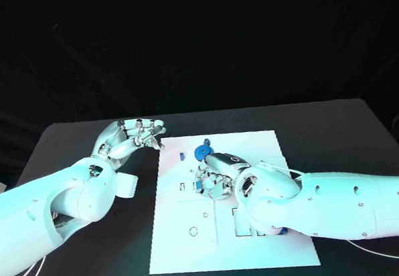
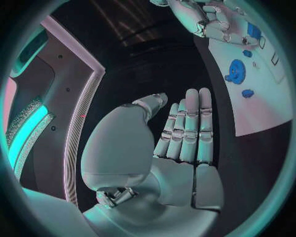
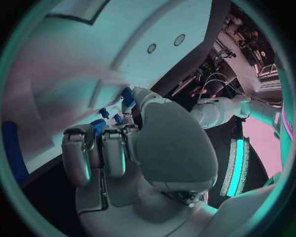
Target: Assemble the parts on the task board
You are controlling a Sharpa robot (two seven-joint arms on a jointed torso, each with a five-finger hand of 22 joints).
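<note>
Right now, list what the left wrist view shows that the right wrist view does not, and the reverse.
Left wrist view alone: the left hand open, fingers straight, off the task board, and a blue gear lying on it. Right wrist view alone: two round outlines on the white board. Both: the white board, the right hand and small blue parts at its fingertips.

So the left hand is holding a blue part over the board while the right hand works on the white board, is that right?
Not quite. The left hand holds nothing: the left wrist view shows its fingers straight and its palm bare, and in the head view it sits off the board's edge over the black table. The right hand does work on the white task board, among the blue parts.
</note>
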